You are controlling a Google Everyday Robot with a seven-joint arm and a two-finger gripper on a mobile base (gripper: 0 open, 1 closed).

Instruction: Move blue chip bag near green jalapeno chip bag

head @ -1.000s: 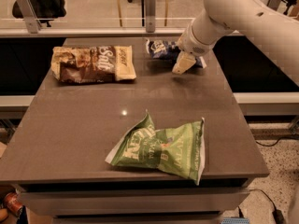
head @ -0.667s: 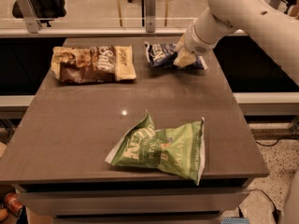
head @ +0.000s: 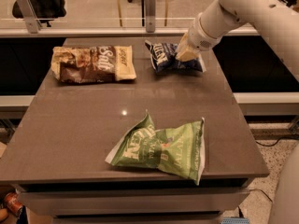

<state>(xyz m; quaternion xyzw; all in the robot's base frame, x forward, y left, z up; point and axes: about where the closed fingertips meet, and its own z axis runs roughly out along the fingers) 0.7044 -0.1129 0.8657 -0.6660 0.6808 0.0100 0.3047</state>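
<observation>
The blue chip bag (head: 164, 58), small, navy and crinkled with white lettering, lies at the far right of the grey table (head: 70, 134). My gripper (head: 185, 53) comes in from the upper right on the white arm and sits on the bag's right end, touching it. The green jalapeno chip bag (head: 161, 146) lies flat near the table's front edge, well in front of the blue bag.
A brown-and-cream bag marked Salt (head: 92, 63) lies at the far left of the table. A glass rail with metal posts (head: 149, 8) runs behind the table. The floor drops away on the right (head: 275, 139).
My gripper has closed on the blue bag's right end. The blue bag has shifted slightly and shows more of its face. The other bags have not moved.
</observation>
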